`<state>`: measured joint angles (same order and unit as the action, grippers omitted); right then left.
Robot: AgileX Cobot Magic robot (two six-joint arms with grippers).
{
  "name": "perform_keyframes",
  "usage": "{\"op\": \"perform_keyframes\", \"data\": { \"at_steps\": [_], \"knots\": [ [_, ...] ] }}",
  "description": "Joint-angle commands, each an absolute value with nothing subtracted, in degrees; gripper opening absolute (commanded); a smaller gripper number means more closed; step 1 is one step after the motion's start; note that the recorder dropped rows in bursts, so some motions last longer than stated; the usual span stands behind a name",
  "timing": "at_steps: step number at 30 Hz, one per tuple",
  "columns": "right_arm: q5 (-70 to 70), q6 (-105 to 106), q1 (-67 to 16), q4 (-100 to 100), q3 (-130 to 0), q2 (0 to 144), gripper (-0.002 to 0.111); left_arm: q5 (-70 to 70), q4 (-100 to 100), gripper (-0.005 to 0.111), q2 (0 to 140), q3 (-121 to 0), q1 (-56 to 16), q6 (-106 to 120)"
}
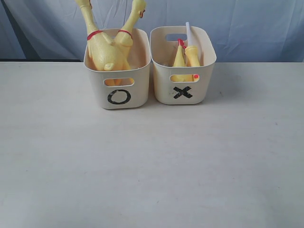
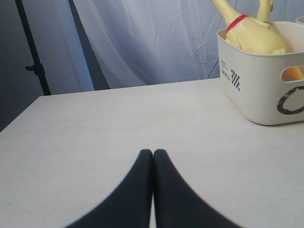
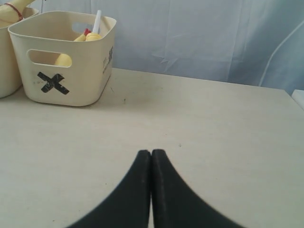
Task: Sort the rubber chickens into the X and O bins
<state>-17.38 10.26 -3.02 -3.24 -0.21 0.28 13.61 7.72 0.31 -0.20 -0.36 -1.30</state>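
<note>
Two fat large rubber chickens stand in the O bin, necks sticking up past its rim; the left wrist view shows them in that bin. Two slimmer small chickens lie in the X bin, seen also in the right wrist view inside that bin. My left gripper is shut and empty over bare table, well away from the O bin. My right gripper is shut and empty, away from the X bin. Neither gripper shows in the exterior view.
The two bins stand side by side at the back of the pale table. A white stick pokes up from the X bin. A blue-white curtain hangs behind. A dark stand pole rises beyond the table's left edge.
</note>
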Motion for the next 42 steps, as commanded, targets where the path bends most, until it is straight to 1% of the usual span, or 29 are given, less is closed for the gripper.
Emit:
{"op": "perform_keyframes", "data": {
  "at_steps": [1,22,29,42],
  "knots": [
    [-16.97,10.2,-2.74,-3.29,0.0,0.0,-0.001,13.71,7.95,0.0,0.0,0.0,-0.71,-1.22],
    [-17.44,10.2,-2.74,-3.29,0.0,0.0,-0.001,13.37,7.97,0.0,0.0,0.0,-0.71,-1.22],
    [-17.45,10.2,-4.75,-3.29,0.0,0.0,-0.001,13.37,7.97,0.0,0.0,0.0,-0.71,-1.22],
    [-17.45,10.2,-4.75,-3.29,0.0,0.0,-0.001,13.37,7.97,0.0,0.0,0.0,-0.71,-1.22]
  ]
}}
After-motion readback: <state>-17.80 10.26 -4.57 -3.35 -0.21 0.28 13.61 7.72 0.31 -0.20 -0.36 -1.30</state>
